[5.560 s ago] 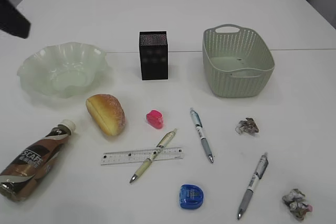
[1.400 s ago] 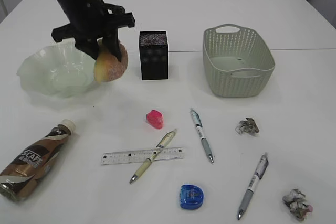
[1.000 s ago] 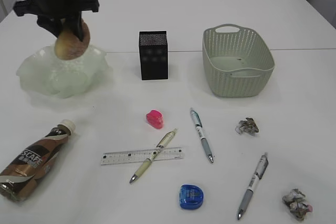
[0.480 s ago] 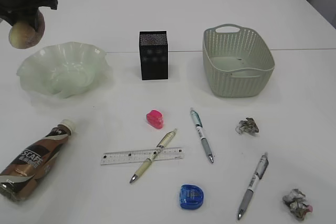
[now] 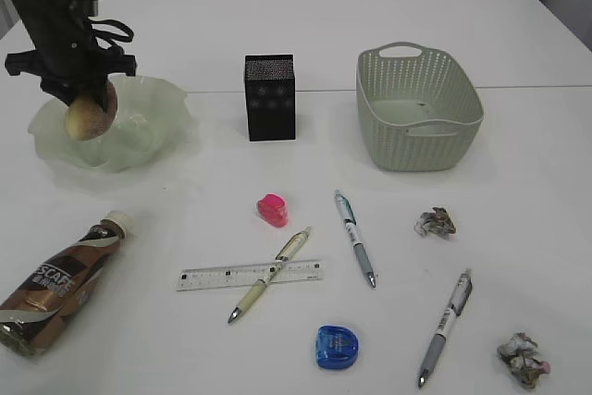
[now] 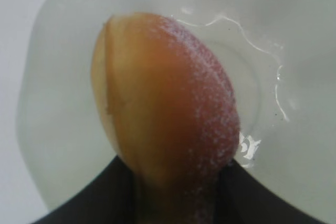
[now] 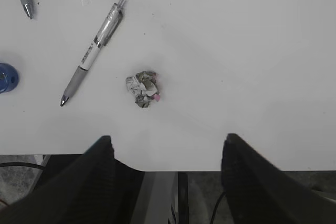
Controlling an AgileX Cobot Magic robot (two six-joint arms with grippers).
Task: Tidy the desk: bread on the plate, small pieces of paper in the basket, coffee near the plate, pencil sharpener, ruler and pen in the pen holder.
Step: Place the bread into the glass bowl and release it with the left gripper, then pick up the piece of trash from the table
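The left gripper (image 5: 85,99), black, clamps an oval golden-brown bread bun (image 5: 90,116) and holds it over the translucent pale green glass plate (image 5: 153,122) with its wavy rim, at the far left of the large white tabletop (image 5: 305,16). In the left wrist view the bun (image 6: 163,119) fills the frame with the dish's hollow (image 6: 294,51) behind it; whether the bun touches the glass cannot be told. Nothing else shows in the plate.

To the right of the plate stands the black square mesh pen holder (image 5: 270,97); its inside is hidden. Further right sits the pale sage-green perforated plastic basket (image 5: 418,108), with nothing visible inside it.

A brown plastic coffee bottle (image 5: 57,282) with a white cap lies on its side at the near left. Towards the middle lie a pink pencil sharpener (image 5: 272,209), a clear plastic ruler (image 5: 251,275) crossed by an olive-green pen (image 5: 271,274), a blue-grip pen (image 5: 354,237) and, nearer, a blue pencil sharpener (image 5: 337,346). A grey pen (image 5: 445,327) lies at the near right between two crumpled grey-white paper balls, one (image 5: 436,222) farther and one (image 5: 523,359) close to the near edge.

The right gripper (image 7: 165,153) hangs wide and empty beyond the tabletop's near edge, with the near paper ball (image 7: 143,89) and grey pen (image 7: 94,48) in its wrist camera's view.
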